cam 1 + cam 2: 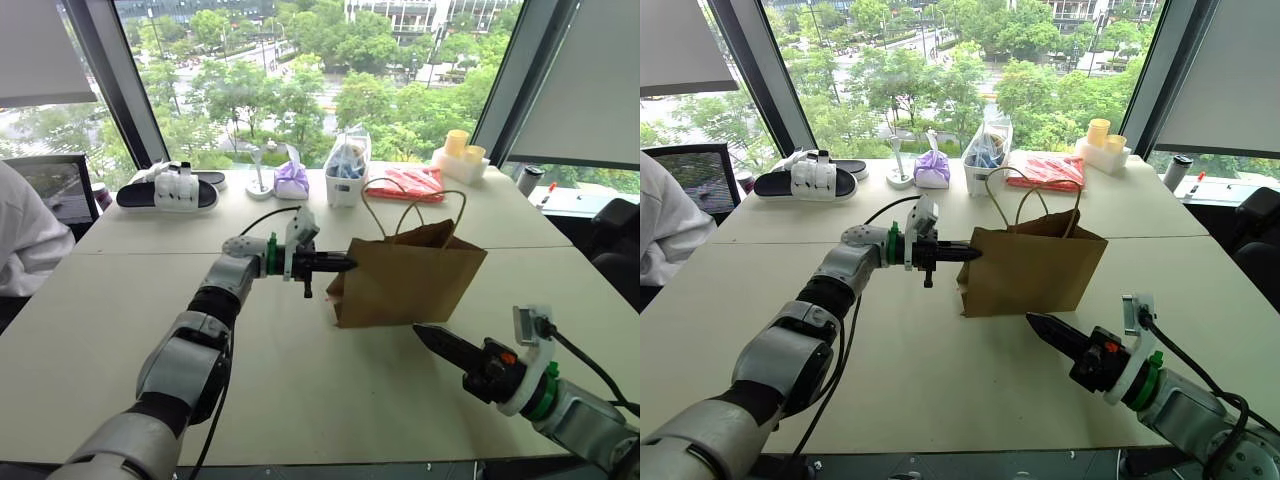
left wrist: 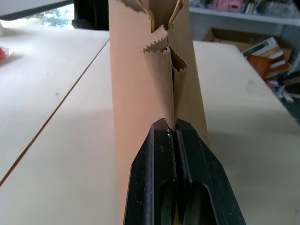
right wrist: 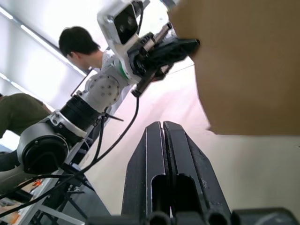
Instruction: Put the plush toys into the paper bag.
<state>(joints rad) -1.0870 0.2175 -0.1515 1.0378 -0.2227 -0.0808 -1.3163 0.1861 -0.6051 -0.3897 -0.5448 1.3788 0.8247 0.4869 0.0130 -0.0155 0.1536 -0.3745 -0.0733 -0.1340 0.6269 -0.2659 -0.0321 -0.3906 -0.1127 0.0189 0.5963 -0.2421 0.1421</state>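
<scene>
A brown paper bag [image 1: 405,280] stands upright near the middle of a pale desk [image 1: 300,380], its twine handles [image 1: 400,205] looping up above the open top. The left gripper [image 1: 345,264] reaches in level from the left, its black fingers pressed together, with the tips at the bag's narrow left side; the left wrist view shows the closed fingers [image 2: 161,187] right at the fold of that side, and it is hard to tell whether they pinch the paper or only touch it. The right gripper [image 1: 425,334] is clenched and holds nothing, hovering just in front of the bag's lower right corner and pointing toward it. Along the far edge of the desk, by the windows, sit a black sandal [image 1: 168,194] with white straps, a purple pouch [image 1: 292,180], a clear bag [image 1: 347,165] with blue items, a red packet [image 1: 405,183] and a white tray with yellow cups [image 1: 460,155]. A person in white [image 1: 25,235] sits at the far left of the desk. The plush toys cannot be made out on the desk, and the inside of the bag is hidden.
</scene>
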